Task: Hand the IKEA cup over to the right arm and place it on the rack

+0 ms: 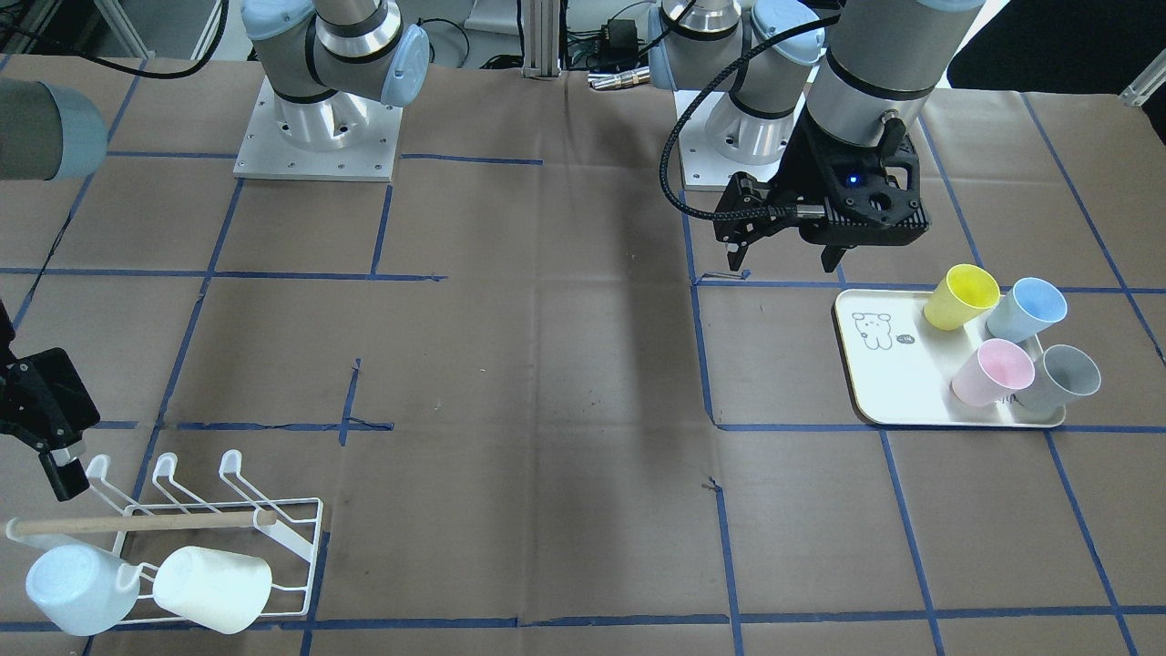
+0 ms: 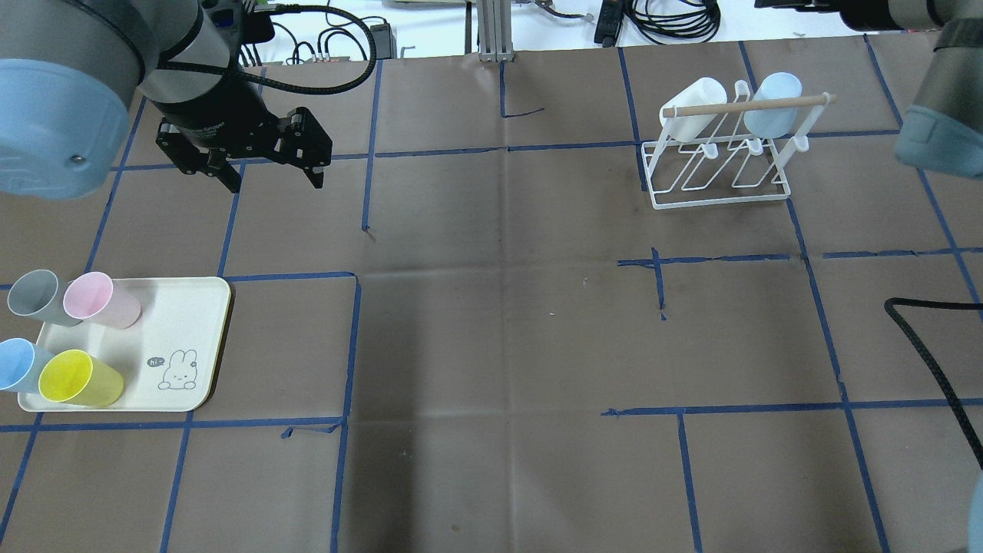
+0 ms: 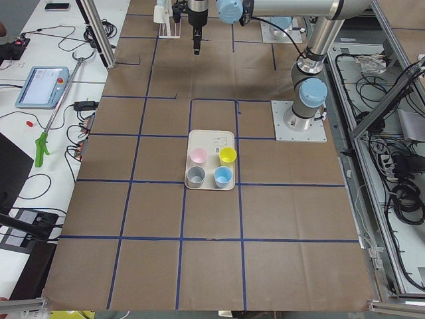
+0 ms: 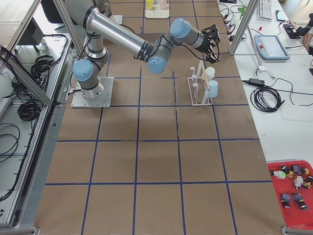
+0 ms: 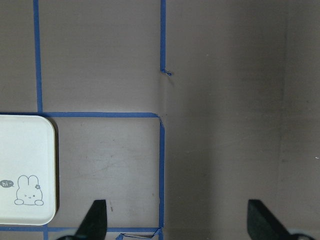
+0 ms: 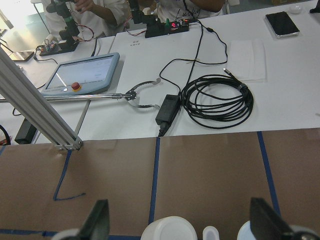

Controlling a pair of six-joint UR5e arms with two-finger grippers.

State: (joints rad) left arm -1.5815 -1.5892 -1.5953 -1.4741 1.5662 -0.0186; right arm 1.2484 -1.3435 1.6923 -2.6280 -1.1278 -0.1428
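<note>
The tray (image 2: 201, 307) holds four cups (image 2: 81, 378), the rack (image 2: 718, 197) two cups (image 2: 695, 107). The left gripper (image 2: 274, 183) hovers near the tray, the right gripper (image 6: 181, 222) by the rack; both have fingers wide apart, empty.

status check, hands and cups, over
Left hand open, empty, near the tray. Right hand open by the rack, which holds two cups. Four cups on tray.

Your cream tray (image 2: 180, 315) with a rabbit drawing lies on brown paper (image 2: 499, 346). A coiled black cable (image 6: 190, 102) lies near a control tablet (image 6: 82, 72).
</note>
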